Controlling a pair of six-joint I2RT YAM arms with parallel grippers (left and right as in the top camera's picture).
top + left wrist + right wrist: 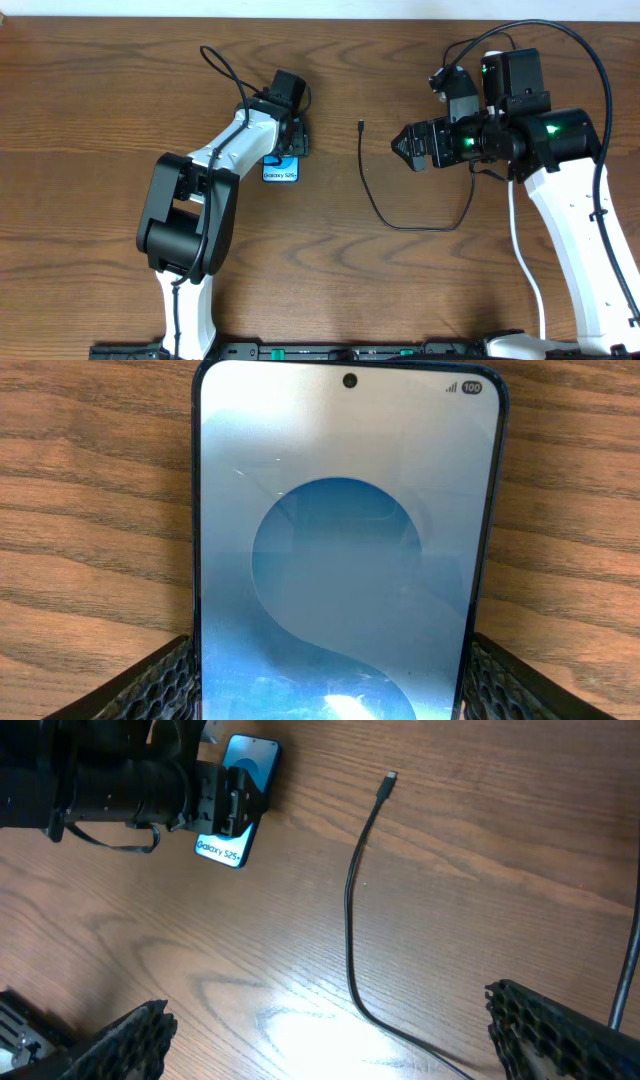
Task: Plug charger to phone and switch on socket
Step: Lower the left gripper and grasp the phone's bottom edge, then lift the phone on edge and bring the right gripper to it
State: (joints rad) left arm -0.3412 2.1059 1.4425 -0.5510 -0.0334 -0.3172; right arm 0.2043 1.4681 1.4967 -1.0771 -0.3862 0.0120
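Note:
The phone (282,172) lies flat on the table with its blue screen up and the dark "Galaxy" text at its near end. My left gripper (287,140) is shut on the phone's long edges; in the left wrist view the phone (340,530) fills the frame between the two fingers (330,685). The charger (372,205) lies loose on the table, its connector tip (359,125) pointing to the far side. My right gripper (405,148) is open and empty, to the right of the cable and above it (330,1045). The socket is out of view.
A thin white cord (517,235) runs along the table under my right arm. The right wrist view shows the left arm (110,790) over the phone (245,765), and the charger (350,900) curving across bare wood. A pale wall edges the table's far right corner.

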